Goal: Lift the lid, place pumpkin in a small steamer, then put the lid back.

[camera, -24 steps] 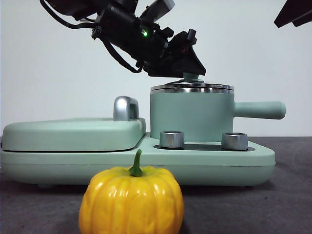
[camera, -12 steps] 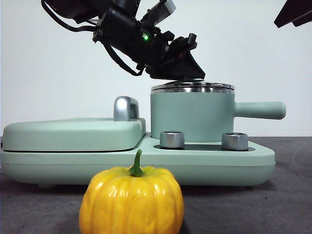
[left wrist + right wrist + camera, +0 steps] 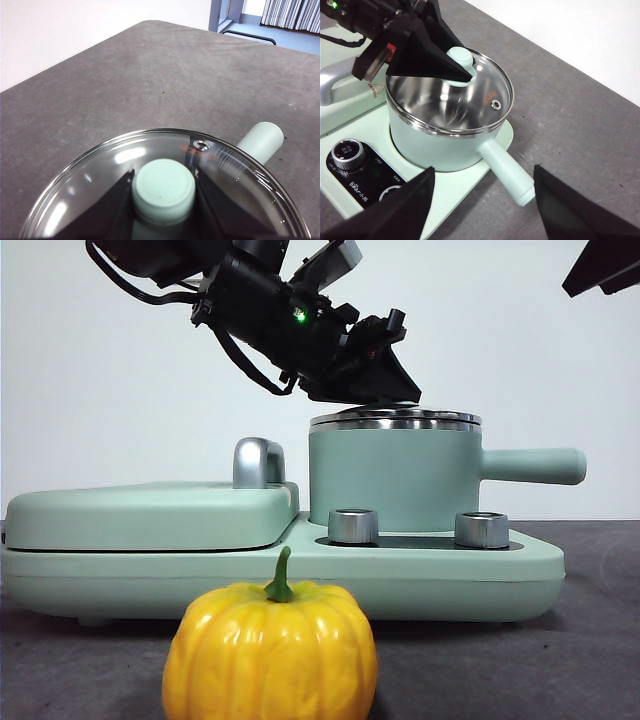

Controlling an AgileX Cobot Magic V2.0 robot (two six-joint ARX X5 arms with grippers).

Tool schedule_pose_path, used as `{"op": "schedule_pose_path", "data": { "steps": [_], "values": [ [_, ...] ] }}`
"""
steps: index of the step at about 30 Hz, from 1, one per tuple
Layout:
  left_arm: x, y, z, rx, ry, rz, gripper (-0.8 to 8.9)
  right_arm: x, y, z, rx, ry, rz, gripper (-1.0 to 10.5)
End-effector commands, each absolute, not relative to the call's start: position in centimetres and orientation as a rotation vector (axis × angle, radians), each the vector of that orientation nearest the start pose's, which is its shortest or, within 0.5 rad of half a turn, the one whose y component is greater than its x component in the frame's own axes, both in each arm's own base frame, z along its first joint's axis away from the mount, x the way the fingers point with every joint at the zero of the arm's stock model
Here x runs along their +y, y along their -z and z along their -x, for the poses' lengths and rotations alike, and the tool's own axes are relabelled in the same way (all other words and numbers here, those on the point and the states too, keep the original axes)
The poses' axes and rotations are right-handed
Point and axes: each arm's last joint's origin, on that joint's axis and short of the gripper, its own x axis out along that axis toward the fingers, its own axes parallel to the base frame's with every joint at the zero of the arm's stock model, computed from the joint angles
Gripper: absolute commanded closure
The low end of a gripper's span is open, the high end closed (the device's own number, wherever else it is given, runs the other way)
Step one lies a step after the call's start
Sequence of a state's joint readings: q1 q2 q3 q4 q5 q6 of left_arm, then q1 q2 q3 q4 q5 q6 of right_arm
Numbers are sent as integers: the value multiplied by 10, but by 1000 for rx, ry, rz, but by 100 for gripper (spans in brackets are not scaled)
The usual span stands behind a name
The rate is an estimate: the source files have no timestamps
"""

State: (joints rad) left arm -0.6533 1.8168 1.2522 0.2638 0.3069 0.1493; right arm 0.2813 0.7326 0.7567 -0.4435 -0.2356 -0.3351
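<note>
Two left gripper (image 3: 162, 192) jaws clamp the lid (image 3: 470, 85) knob, hidden in front view.

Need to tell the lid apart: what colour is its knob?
Mint green knob, clearest in the left wrist view.

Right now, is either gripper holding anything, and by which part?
The left gripper grips the lid by its mint-green knob, jaws closed on either side; the lid sits on the small steamer. The right gripper is open, holding nothing.
</note>
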Motion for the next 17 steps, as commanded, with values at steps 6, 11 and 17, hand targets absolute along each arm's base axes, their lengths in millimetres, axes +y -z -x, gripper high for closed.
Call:
{"op": "schedule_pose_path", "data": {
  "steps": [6, 11, 17],
  "values": [
    [-257, -279, -319, 153, 933, -189, 807, 50, -313, -147, 315, -576, 320, 634],
    [-250, -300, -310, 103, 931, -180, 807, 50, -313, -147, 315, -576, 320, 634],
    [-237, -323, -296, 110, 925, -177, 806, 50, -313, -147, 314, -576, 320, 634]
  ]
}}
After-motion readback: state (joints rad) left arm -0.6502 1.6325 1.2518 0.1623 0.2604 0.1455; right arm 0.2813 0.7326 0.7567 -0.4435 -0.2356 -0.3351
